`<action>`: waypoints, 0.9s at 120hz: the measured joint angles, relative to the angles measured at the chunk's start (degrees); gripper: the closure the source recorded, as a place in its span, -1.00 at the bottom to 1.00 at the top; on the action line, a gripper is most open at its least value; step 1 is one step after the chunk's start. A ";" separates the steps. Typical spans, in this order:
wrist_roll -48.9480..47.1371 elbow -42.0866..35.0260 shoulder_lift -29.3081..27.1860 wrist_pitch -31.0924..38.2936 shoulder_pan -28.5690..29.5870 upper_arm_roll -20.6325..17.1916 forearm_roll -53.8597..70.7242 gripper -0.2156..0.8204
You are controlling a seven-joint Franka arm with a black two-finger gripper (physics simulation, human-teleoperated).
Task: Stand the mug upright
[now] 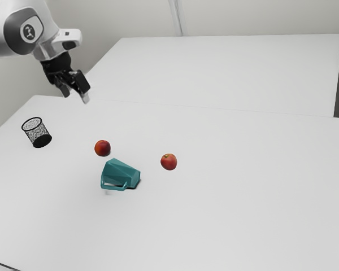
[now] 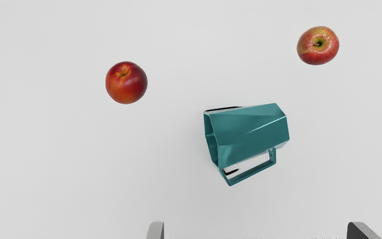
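**Mug [image 2: 250, 129] down on its side, jaws apart**

Counter [image 1: 231, 220]: pale, flat, broad. Nothing on it that we can see would brace a rolling mug.

Arm [image 1: 24, 28]: reaches in at the exterior view's upper left, raised. Its jaws stand wide apart with nothing between them, well clear of the mug.

Mug: teal, faceted, lying on the counter, mouth [image 2: 212, 142] toward the exterior view's left, base toward its right. Not upright, so by our reading the righting is unmet. Main worry: the sloping facets give poor purchase, so an off-centre squeeze could spin or squirt it out. Turned without enough lift, its rim or base edge may catch and wrench it loose. Let go while tilted, it could topple again.

Mesh cup [image 1: 37, 132]: black wire, well apart from the mug; trouble only if the arm sweeps low.

Fruit: a dark red one [image 2: 126, 83] near the mouth end, a lighter apple [image 2: 318, 45] farther off, beyond the base. A swinging mug or a wide finger could set the nearer one rolling.

Handle [image 2: 252, 173]: juts out on the side away from both fruits. A finger coming down on it would, we judge, tip or twist the mug before any hold is made.
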 joint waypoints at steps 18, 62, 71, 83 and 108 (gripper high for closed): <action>-1.45 -0.06 1.06 -0.83 -0.32 1.05 -1.57 -0.58; -1.59 -7.26 7.04 -0.32 2.86 1.31 -17.96 -0.58; -0.59 -9.80 7.11 -0.23 4.39 1.32 -22.02 -0.58; 1.24 -11.32 8.61 -0.06 7.03 1.32 -26.40 -0.58; 6.21 -11.42 13.59 1.06 14.09 1.32 -32.11 -0.58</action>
